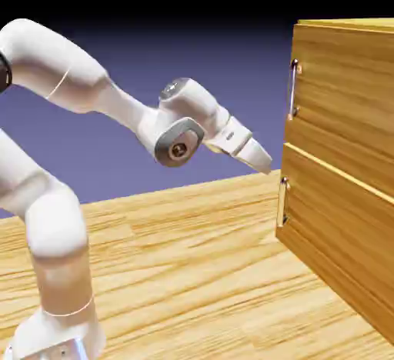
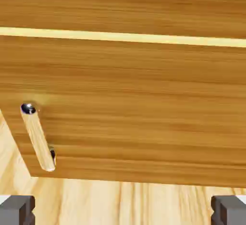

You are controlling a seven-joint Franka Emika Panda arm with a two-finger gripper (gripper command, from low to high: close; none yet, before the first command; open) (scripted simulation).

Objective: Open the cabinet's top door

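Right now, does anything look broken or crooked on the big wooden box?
Nothing stands out. The cabinet stands straight, the top door and the lower door both look shut, and each handle sits upright. The open gripper hangs in front, touching nothing.

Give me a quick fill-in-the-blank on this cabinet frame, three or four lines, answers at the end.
1. The cabinet has ____ stacked door panels.
2. The gripper has its jaws ____ and holds nothing.
3. In the exterior view the gripper sits ____ the top door's handle in height, apart from the cabinet.
4. The hand view shows the handle of the ____ door.

Missing words: two; open; below; lower
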